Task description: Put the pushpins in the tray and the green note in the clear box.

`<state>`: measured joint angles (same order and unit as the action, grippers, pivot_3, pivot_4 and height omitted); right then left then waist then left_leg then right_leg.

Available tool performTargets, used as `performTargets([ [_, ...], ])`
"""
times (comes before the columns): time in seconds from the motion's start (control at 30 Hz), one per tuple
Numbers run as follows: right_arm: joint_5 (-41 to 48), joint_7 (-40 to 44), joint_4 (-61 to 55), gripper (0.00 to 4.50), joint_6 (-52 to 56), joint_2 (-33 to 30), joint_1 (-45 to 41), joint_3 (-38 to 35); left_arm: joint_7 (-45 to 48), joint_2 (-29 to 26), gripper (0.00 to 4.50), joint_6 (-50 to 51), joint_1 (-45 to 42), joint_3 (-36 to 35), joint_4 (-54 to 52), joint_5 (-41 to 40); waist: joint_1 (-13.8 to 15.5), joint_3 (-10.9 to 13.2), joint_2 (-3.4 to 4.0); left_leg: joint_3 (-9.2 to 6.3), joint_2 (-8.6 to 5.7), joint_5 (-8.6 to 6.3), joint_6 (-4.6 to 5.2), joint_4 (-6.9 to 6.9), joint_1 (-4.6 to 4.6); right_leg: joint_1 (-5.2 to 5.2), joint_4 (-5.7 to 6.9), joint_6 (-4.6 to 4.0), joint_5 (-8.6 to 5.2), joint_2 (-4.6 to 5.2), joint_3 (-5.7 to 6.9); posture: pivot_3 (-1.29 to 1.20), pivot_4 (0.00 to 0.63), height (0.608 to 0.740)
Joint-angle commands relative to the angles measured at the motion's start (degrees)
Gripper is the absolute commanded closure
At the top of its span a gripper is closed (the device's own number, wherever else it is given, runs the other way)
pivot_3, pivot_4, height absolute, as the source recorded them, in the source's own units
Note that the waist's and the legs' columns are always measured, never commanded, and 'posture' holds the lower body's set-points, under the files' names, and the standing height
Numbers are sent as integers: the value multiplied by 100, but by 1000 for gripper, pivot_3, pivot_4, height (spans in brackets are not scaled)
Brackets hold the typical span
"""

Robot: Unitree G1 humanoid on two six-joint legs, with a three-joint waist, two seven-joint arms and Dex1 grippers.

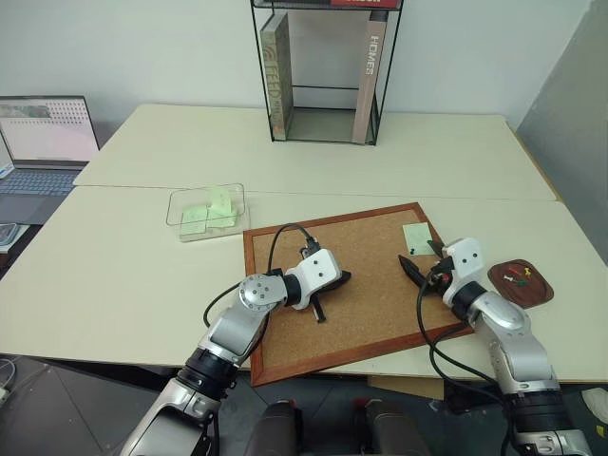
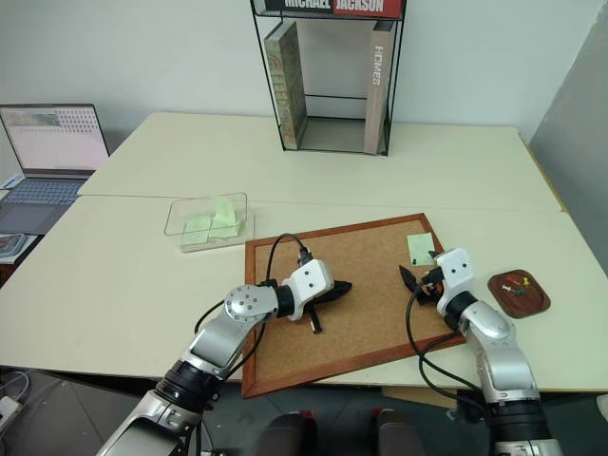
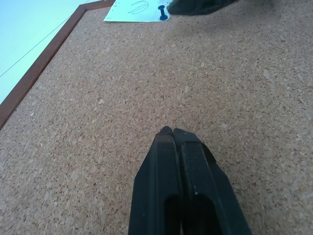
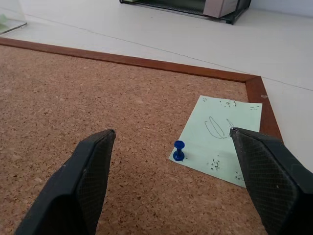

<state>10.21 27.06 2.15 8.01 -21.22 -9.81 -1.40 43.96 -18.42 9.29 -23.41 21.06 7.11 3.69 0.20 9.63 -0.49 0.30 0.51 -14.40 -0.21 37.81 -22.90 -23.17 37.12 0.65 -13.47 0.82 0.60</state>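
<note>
Left eye view: clear box (image 1: 180, 211) holds green notes; tray (image 1: 537, 294) holds pushpins (image 1: 515, 277); left claw (image 1: 332, 283) clenched, right claw (image 1: 416, 266) released.

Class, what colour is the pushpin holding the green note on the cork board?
Blue. The pushpin shows best in the right wrist view, stuck through the green note.

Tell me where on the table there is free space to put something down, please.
The far half of the table, between the laptop and the wire shelf, is bare. The near-left part, before the clear box and beside the cork board, is bare too. It is crowded at the board's right end: green note, right hand, tray.
</note>
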Motion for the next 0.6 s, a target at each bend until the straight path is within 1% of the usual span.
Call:
performTargets([
  [0.03, -157, -84, 183, 882, -246, 59, -168, 20, 63, -14, 4500, 111, 137, 257, 276, 193, 1, 0, 0, 0, 0, 0, 0, 0, 0, 0, 0, 0, 0, 0, 0, 0, 150, 740],
  [0.07, -200, -118, 254, 890, -272, 72, -197, 30, 65, -19, 4500, 109, 142, 258, 270, 195, 1, 0, 0, 0, 0, 0, 0, 0, 0, 1, 0, 0, 0, 0, 0, 0, 150, 740],
  [0.1, -236, -180, 319, 1211, -291, 108, -226, 25, 65, -24, 4500, 109, 145, 257, 264, 196, 0, 0, 0, 0, 0, 0, 0, 0, 0, 1, 0, 0, 0, 0, 0, 0, 150, 740],
  [0.13, -255, -229, 370, 1391, -289, 146, -252, 24, 64, -26, 4500, 111, 147, 256, 261, 196, -4, -1, -2, 1, 0, 0, 0, 0, 1, 1, 1, 0, 0, 0, -1, 0, 150, 740],
  [0.27, -274, -283, 427, 2353, -276, 269, -284, 40, 63, -31, 4500, 111, 147, 255, 255, 195, -6, -3, -5, 0, 2, 0, 0, 1, 2, 1, 1, 0, 0, 1, 0, 0, 150, 740],
  [0.3, -264, -289, 423, 2665, -261, 291, -284, 40, 63, -33, 4500, 110, 146, 255, 255, 196, -6, -4, -6, 0, 3, 0, 0, 0, 2, 1, 1, 0, 0, 1, 0, 0, 150, 740],
  [0.4, -269, -277, 405, 3292, -243, 302, -269, 50, 62, -35, 4500, 112, 155, 256, 246, 197, -7, -6, -8, 0, 4, 0, 0, 0, 2, 2, 2, 0, 0, 1, -1, 0, 150, 740],
  [0.43, -279, -290, 395, 3438, -232, 299, -259, 47, 61, -37, 4500, 113, 160, 259, 242, 199, -7, -7, -8, 0, 4, 0, 0, 0, 2, 2, 2, 0, 0, 1, -1, 0, 150, 740],
  [0.57, -283, -370, 314, 4333, -95, 269, -251, 6, 62, -51, 4500, 115, 181, 260, 223, 202, -7, -9, -8, 0, 5, 0, 0, 0, 3, 1, 2, 0, 0, 3, -1, 0, 150, 740],
  [0.6, -269, -379, 278, 4463, -44, 259, -264, -4, 63, -53, 4500, 114, 180, 259, 226, 203, -7, -10, -9, 0, 5, 0, 0, 0, 3, 1, 2, 0, 0, 4, -1, 0, 150, 740],
])
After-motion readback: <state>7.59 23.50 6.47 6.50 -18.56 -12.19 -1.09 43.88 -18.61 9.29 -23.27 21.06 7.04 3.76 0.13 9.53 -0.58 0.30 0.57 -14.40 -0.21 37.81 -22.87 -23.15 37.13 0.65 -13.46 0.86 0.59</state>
